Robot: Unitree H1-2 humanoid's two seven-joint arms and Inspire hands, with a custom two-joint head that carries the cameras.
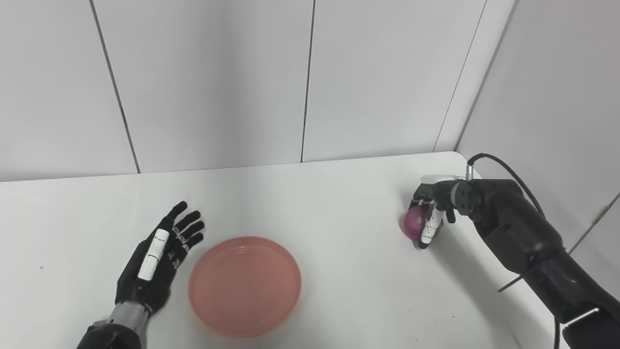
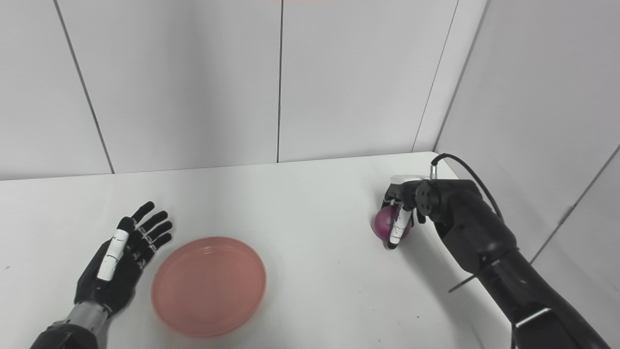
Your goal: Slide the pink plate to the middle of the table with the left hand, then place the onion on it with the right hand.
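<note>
1. A white worktop (image 1: 339, 203) stands in a corner of pale panelled walls (image 1: 218, 82).
2. The pink plate (image 1: 245, 285) lies empty near the front, left of centre.
3. The left hand (image 1: 157, 257) rests just beside its left rim, fingers (image 1: 191, 228) spread, holding nothing.
4. Far right, the right hand (image 1: 433, 211) has its fingers wrapped on the onion (image 1: 414, 224), low at the worktop.

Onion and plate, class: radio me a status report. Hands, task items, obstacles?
Left hand open, beside the pink plate. Right hand shut on the onion, far right. Path to plate looks clear.
</note>
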